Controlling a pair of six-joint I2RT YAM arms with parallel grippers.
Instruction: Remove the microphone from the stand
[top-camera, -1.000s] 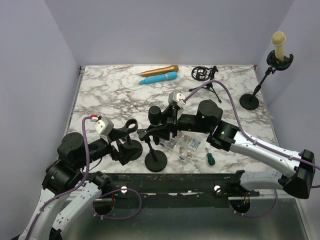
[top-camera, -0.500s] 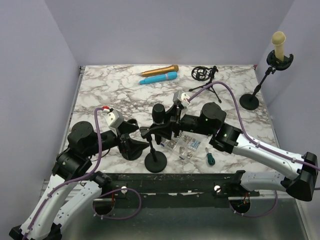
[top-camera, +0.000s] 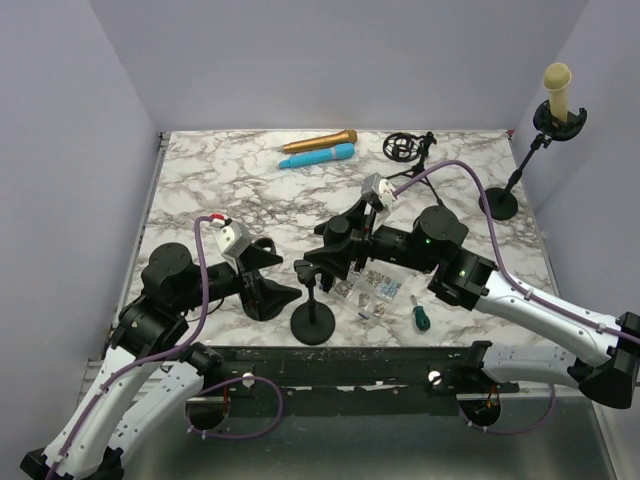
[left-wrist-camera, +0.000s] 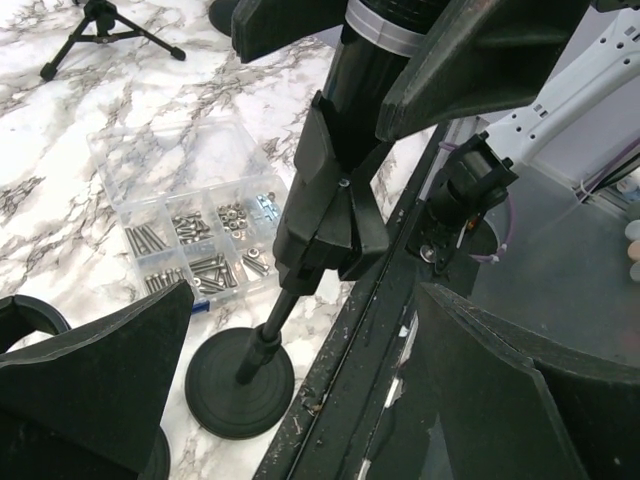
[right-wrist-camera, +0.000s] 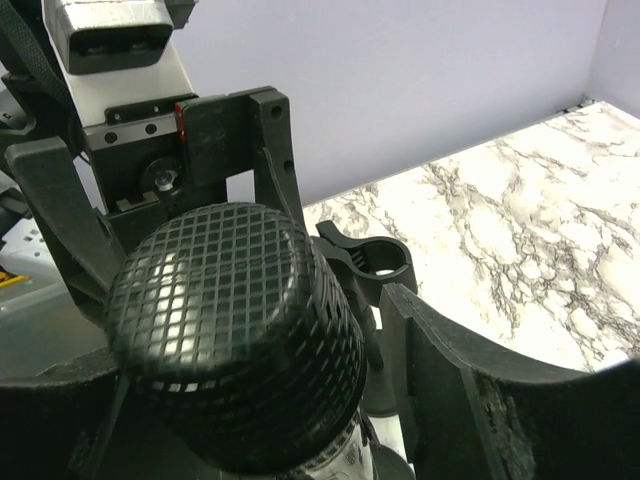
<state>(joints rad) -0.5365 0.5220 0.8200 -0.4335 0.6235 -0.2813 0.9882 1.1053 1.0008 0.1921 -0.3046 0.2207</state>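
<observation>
A black microphone (top-camera: 335, 234) with a mesh head (right-wrist-camera: 230, 340) sits between the fingers of my right gripper (top-camera: 345, 245), which is part open. Its lower body still runs down to the clip (left-wrist-camera: 325, 205) of a black round-base stand (top-camera: 312, 322); I cannot tell if it is free of the clip. My left gripper (top-camera: 280, 295) is open. In the left wrist view its fingers (left-wrist-camera: 95, 385) straddle the stand's pole without touching it.
A second stand with an empty clip (right-wrist-camera: 368, 262) stands just left (top-camera: 262, 247). A clear screw box (top-camera: 375, 287) and a green screwdriver (top-camera: 420, 316) lie near. Gold (top-camera: 320, 141) and blue (top-camera: 318, 155) microphones, a tripod (top-camera: 410, 150) and a tall stand (top-camera: 498, 203) stand at the back.
My right gripper has moved right with the microphone, and the stand's clip leaned with it. My left gripper has swung right toward the stand's pole.
</observation>
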